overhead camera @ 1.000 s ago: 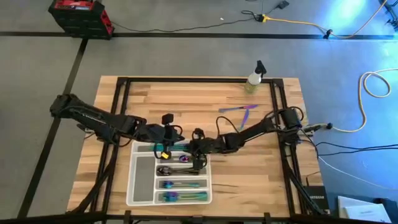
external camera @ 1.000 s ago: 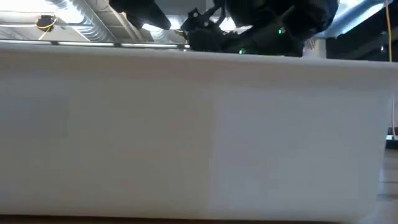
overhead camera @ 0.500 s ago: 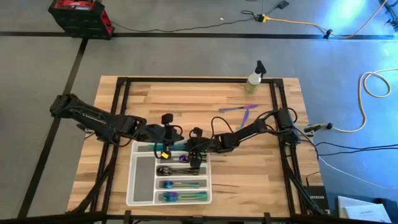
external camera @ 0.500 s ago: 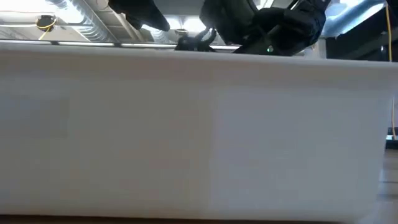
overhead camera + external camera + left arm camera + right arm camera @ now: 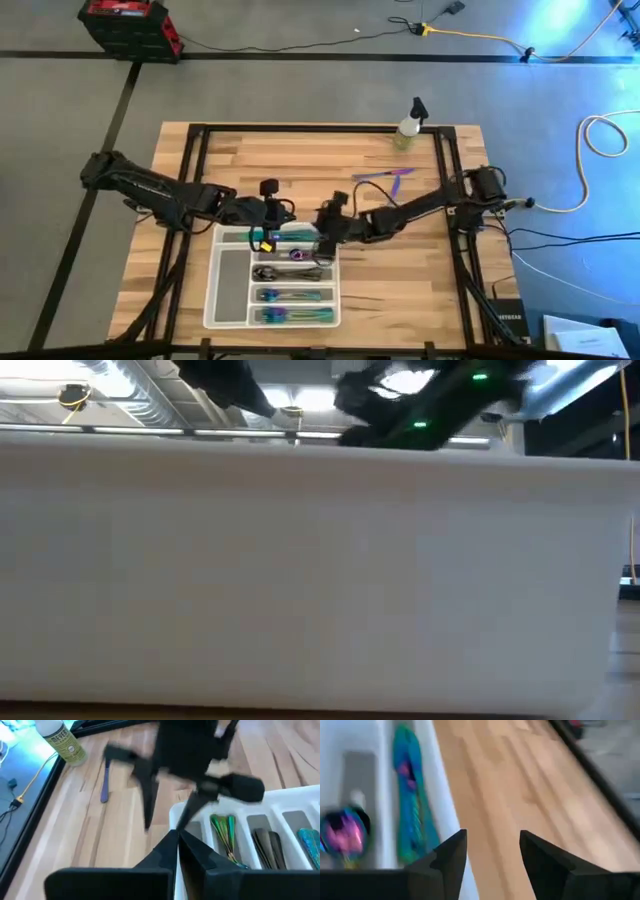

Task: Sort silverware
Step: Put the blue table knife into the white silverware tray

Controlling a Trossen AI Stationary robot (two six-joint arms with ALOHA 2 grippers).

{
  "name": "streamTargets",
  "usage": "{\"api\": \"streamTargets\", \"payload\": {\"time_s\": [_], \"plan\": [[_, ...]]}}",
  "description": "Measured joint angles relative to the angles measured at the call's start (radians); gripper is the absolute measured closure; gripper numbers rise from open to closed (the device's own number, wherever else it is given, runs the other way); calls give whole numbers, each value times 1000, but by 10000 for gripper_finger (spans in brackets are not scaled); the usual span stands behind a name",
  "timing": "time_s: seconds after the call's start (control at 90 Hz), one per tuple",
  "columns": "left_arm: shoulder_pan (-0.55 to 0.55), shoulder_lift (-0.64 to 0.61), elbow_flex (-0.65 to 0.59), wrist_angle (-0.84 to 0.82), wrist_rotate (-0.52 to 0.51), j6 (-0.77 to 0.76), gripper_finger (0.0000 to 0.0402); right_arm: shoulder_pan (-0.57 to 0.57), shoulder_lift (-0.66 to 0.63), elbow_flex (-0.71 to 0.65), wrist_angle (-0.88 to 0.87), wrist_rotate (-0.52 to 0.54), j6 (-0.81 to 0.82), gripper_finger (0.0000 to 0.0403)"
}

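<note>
Right gripper (image 5: 487, 857): the two dark fingers (image 5: 447, 857) stand apart with a clear gap between them, and nothing sits in that gap; bare wood of the table (image 5: 520, 795) shows through it. In the high view this gripper (image 5: 328, 228) hangs over the far right corner of the white compartment tray (image 5: 226, 300), and the right arm runs back from it toward the table's right edge. Left gripper (image 5: 178, 851): its fingers meet at the tips with no gap visible, and they hold nothing; the tips sit at the tray's rim (image 5: 280, 795). In the high view the left gripper (image 5: 268, 232) is over the far end of the tray, just left of the right gripper, the two close together but apart. Silverware in the tray: iridescent green pieces (image 5: 223, 832), dark pieces (image 5: 265, 842) and a teal piece (image 5: 311, 842) lie in neighbouring compartments in the left wrist view; the right wrist view shows a teal piece (image 5: 412, 805) in the compartment nearest the tray's right wall, and a purple spoon bowl (image 5: 342, 832) in the next one. Two purple pieces (image 5: 385, 177) lie on the bare table, far right of the tray, near the spray bottle (image 5: 409, 124). Low view: tray wall (image 5: 320, 570) fills the frame; arms blurred above it.
</note>
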Motion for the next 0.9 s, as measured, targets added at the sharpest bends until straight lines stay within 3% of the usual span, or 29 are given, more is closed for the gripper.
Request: {"api": "streamTargets", "payload": {"time_s": [0.122, 0.267, 0.4, 0.511, 0.767, 0.9], "plan": [[0, -1, -27, 23, 7, -6, 402, 35, -106, -120, 6, 163, 70, 253], [3, 0, -120, 114, 46, -16, 402, 57, -241, -334, -19, 274, 340, 271], [22, 1, -216, 259, 73, -18, 402, 53, -368, -495, -71, 276, 717, 288], [54, 1, -245, 348, 75, -14, 402, 46, -430, -551, -212, 259, 900, 301], [128, 1, -248, 348, 186, -46, 402, -41, -451, -553, -591, 162, 1114, 328], [135, 1, -248, 350, 198, -50, 402, -109, -451, -553, -662, 138, 1139, 339]]}}
